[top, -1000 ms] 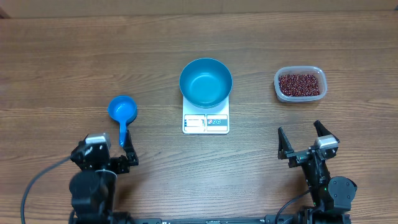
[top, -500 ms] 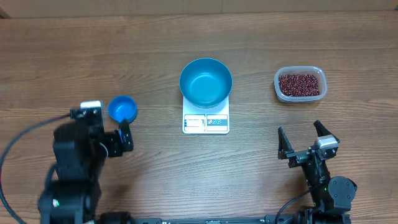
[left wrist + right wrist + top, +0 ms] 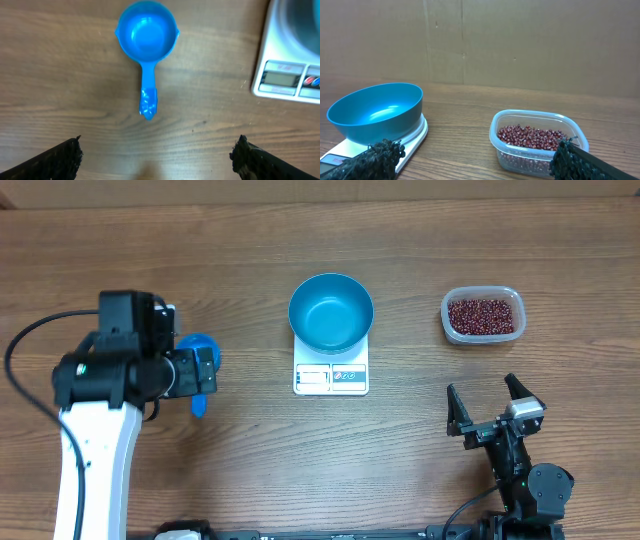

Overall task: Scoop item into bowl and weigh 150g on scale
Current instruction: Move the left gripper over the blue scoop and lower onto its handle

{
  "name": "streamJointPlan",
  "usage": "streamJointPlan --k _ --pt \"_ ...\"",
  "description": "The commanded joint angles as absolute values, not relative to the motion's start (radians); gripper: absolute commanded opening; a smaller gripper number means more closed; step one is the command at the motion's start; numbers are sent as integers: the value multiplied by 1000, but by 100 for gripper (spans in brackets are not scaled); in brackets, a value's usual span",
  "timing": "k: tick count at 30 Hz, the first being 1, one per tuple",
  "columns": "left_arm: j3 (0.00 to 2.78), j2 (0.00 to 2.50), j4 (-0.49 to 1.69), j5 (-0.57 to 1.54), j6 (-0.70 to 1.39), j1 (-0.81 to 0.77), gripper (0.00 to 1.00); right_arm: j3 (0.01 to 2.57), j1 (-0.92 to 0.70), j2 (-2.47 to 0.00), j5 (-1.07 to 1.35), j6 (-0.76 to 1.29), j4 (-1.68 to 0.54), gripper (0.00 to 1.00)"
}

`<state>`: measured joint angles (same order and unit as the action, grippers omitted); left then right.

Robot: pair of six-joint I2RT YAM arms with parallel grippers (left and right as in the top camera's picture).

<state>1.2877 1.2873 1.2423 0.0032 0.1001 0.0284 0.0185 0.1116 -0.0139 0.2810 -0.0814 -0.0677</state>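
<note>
- Left gripper (image 3: 157, 150): the jaws are spread wide and nothing is held. It hovers above the scoop (image 3: 146, 40).
- Scoop: it lies empty on the tabletop (image 3: 250, 260), well left of the scale (image 3: 331, 378), with its handle (image 3: 148, 97) pointing back toward the arm.
- Step in hand, as judged: the handle is to be grasped. The descent is best centred on the handle's mid-length, one finger at each side of its width. The jaws should be closed only once the fingertips are near the wood, so that the cup is kept level.
- Beans (image 3: 484, 316): these are heaped in the clear tub (image 3: 445, 315) at the right, well apart from the scoop.
- Bowl (image 3: 331, 312): it is seated empty on the scale.
- Right gripper (image 3: 487, 405): it is wide open and empty, near the front edge.
</note>
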Motion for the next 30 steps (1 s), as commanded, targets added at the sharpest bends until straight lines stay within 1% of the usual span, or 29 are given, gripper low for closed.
streamJointPlan --k 1,12,13,15,16,17,18,19,30 --pt "1311 1354 1253 20 112 34 100 9 117 -3 274 -75 -62 100" --pt "1311 1527 1251 19 112 34 99 9 117 -3 274 -75 -62 100" --pt "1311 1540 1251 19 112 34 87 9 117 -3 274 -75 -62 100" --pt "1311 1563 1248 19 112 34 48 9 117 -3 274 -75 -62 100" --pt "1311 1573 1243 19 112 34 39 9 117 -3 274 -75 -62 100" --pt "1311 1584 1236 19 112 34 47 9 117 -3 274 -75 -62 100" --pt "1311 1594 1228 20 113 34 69 9 117 -3 274 -75 -62 100" --pt "1311 1604 1218 19 113 34 100 9 117 -3 274 -75 -62 100" --pt "1311 1669 1131 16 112 33 100 9 117 -3 274 -75 -62 100"
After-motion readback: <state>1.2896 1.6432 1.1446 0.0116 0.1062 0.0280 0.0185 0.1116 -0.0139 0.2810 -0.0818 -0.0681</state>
